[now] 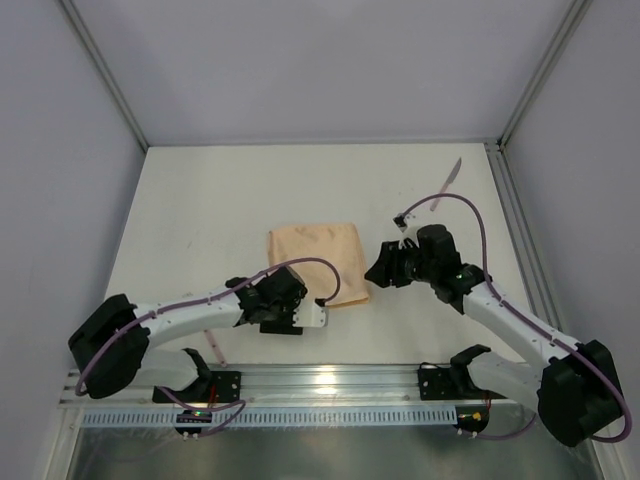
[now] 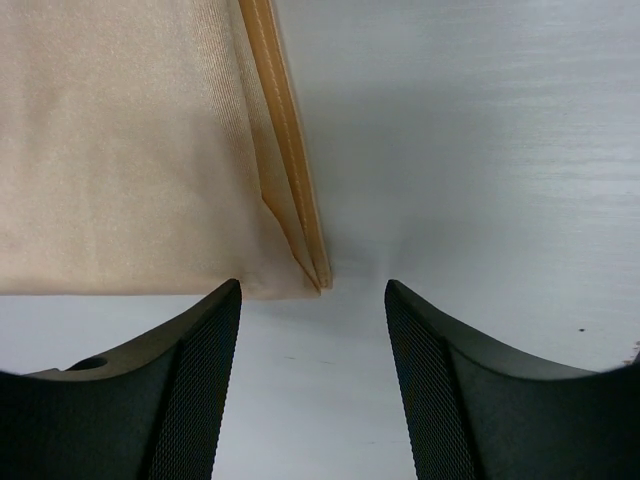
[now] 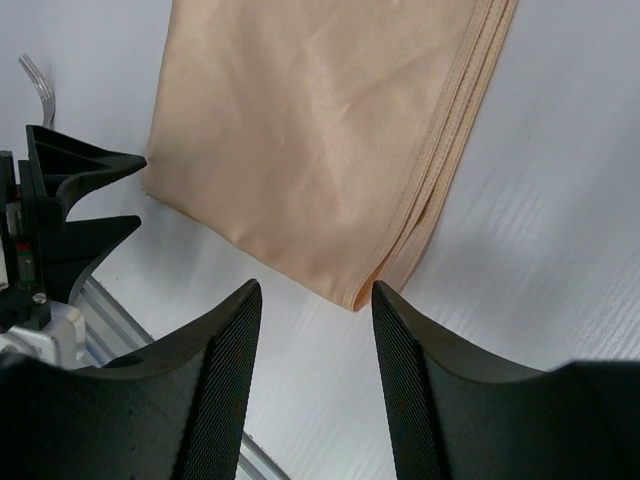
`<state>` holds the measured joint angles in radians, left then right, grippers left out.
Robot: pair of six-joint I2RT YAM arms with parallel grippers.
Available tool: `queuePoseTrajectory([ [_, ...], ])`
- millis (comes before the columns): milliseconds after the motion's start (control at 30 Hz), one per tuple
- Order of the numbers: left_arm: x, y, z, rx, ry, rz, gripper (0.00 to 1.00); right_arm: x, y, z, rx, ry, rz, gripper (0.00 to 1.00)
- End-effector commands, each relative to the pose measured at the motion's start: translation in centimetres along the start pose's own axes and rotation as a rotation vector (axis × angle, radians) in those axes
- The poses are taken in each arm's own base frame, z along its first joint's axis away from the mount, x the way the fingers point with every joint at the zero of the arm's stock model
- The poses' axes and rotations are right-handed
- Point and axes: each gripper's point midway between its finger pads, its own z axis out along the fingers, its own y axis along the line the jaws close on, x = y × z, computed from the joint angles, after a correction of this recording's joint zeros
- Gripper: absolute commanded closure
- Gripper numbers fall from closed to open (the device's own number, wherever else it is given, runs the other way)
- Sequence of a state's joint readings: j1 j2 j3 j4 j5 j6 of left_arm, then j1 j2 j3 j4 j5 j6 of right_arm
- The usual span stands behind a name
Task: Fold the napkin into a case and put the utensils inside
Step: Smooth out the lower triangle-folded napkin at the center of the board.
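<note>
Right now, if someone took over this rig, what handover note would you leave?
Left hand: open, empty, at the near left corner of the napkin.
Right hand: open, empty, just right of the napkin.
Napkin: mid-table, folded into layers, roughly square, not yet narrow.
Knife: far right of the table. Fork: past the left hand, tines and handle showing.
Left to do: finish the folding, slip knife and fork inside.

White table (image 1: 200, 200): folded napkin (image 1: 315, 262) mid-table (layered edges), knife (image 1: 452, 172) far right, fork (image 3: 44, 92) near edge.

Matt cloth napkin (image 1: 315, 262), faintly glossy table (image 1: 200, 220)
</note>
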<state>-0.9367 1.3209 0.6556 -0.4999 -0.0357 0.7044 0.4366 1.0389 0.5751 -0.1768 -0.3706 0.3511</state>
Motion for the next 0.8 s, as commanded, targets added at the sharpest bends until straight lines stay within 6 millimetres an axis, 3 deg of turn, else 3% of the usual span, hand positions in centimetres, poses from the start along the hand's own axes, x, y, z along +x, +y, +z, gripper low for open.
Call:
queuePoseTrajectory([
  [0,-2.7,0.2,-2.2,0.023,-0.144,-0.048,0.38,-4.3,1.6,0.6,-0.042,-0.088,-0.035,0.50],
  [33,-2.8,0.5,-2.8,0.035,-0.173,-0.086,0.38,-4.7,1.7,0.8,-0.045,-0.090,-0.034,0.51],
  [100,-4.7,1.0,-5.2,0.093,-0.300,-0.164,0.39,-5.7,2.5,1.5,-0.079,-0.089,-0.037,0.66],
  [167,-3.5,4.3,-6.6,0.023,-0.317,-0.298,0.43,-5.5,2.6,2.8,-0.108,-0.055,-0.014,0.79],
  [233,-3.7,7.1,-7.0,-0.074,-0.319,-0.389,0.55,-3.9,2.4,4.0,-0.131,0.001,0.026,0.84],
  [300,-3.9,7.9,-6.3,-0.089,-0.321,-0.452,0.60,-3.1,2.8,4.9,-0.160,0.004,0.030,0.90],
  [400,-3.9,7.6,-3.5,-0.028,-0.278,-0.496,0.63,-0.6,3.0,6.1,-0.182,0.058,0.044,0.94],
  [433,-3.6,6.9,-2.1,0.014,-0.245,-0.506,0.64,0.0,3.0,6.2,-0.185,0.065,0.048,0.95],
  [533,-2.9,5.5,-0.3,0.075,-0.203,-0.492,0.64,2.1,2.3,6.6,-0.181,0.092,0.086,0.96],
  [767,0.2,3.0,2.1,0.072,-0.069,-0.412,0.61,7.3,-1.4,7.2,-0.062,0.187,0.141,0.96],
])
